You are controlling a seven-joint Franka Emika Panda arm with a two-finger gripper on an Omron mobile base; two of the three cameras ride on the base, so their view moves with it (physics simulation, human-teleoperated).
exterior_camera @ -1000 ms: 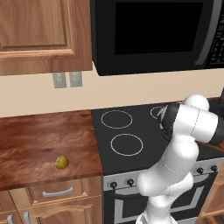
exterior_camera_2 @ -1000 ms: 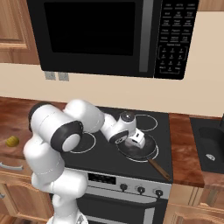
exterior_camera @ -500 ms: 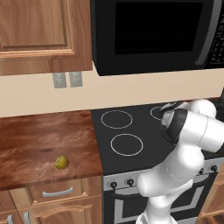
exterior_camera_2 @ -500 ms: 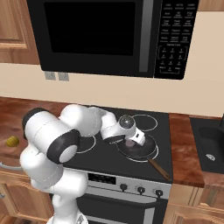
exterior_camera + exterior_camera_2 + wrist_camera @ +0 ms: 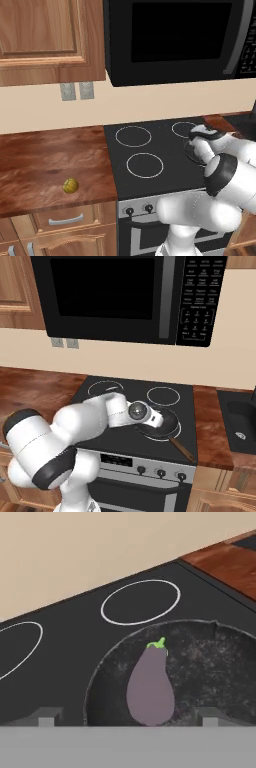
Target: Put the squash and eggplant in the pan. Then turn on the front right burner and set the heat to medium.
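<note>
Eggplant (image 5: 150,687) lying loose in the pan (image 5: 215,662), directly ahead of the tool (image 5: 127,717), whose fingertips stand spread wide on either side of it, gripping nothing; this spacing suggests a release. Squash (image 5: 70,185) sits on the wooden table (image 5: 45,160), well apart to the tool's left, awaiting transfer

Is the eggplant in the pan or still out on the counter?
In. The hand view shows the eggplant lying flat on the pan's dark floor, inside the rim.
</note>
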